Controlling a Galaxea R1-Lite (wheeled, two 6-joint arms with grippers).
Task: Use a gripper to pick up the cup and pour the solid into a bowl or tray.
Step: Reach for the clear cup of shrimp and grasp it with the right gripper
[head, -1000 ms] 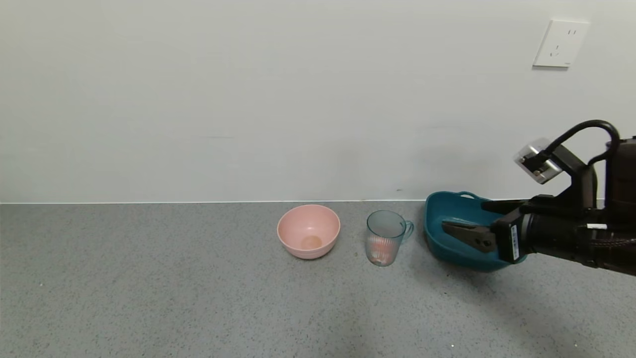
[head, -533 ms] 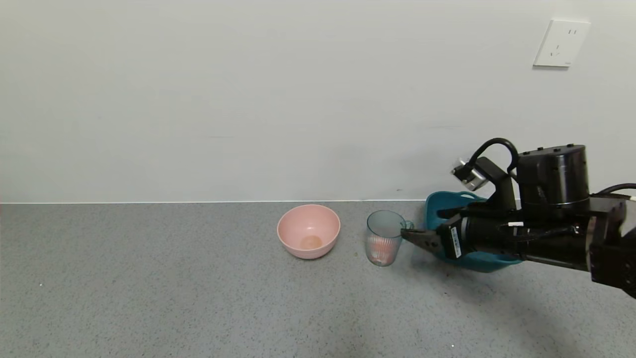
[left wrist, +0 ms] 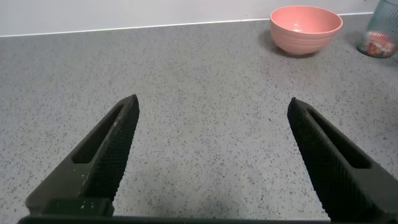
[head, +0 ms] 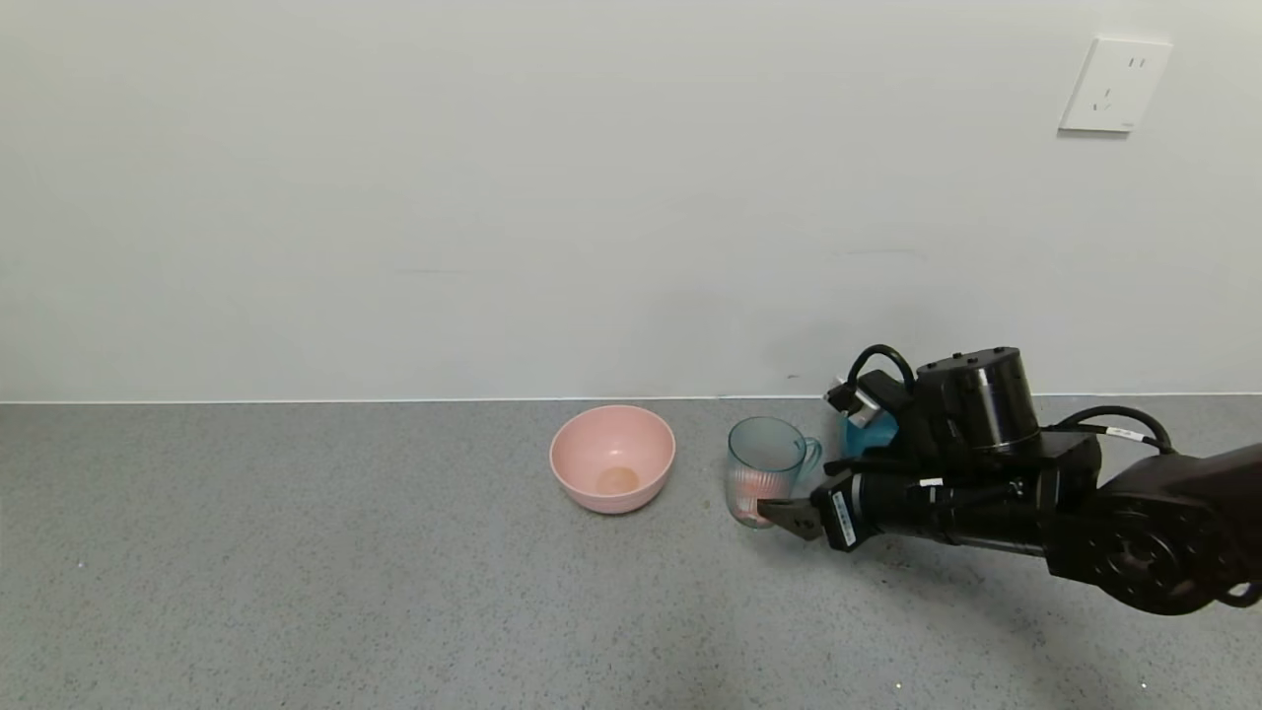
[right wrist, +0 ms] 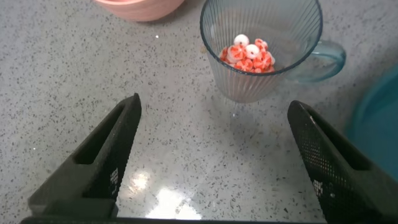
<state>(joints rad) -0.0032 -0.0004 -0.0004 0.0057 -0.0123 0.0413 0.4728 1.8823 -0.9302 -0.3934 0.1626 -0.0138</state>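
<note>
The cup (head: 764,468), a clear blue-green ribbed mug with its handle toward the right, stands upright on the grey counter. The solid (head: 753,490), red-orange and white round pieces, lies in its bottom. My right gripper (head: 801,490) is open and low over the counter, just right of the cup and not touching it. In the right wrist view the cup (right wrist: 261,43) with the solid (right wrist: 247,55) stands just beyond the open gripper (right wrist: 212,102). The teal basin (head: 870,434) is mostly hidden behind my right arm. My left gripper (left wrist: 212,102) is open and empty over bare counter.
A smaller round pink bowl (head: 612,459) stands left of the cup and also shows in the left wrist view (left wrist: 306,28). The white wall runs close behind the objects, with an outlet (head: 1114,84) at the upper right. The basin's edge (right wrist: 380,118) lies beside the cup.
My right arm has moved left and down, from in front of the basin to low beside the cup. The cup, the bowl and the basin have not moved.
</note>
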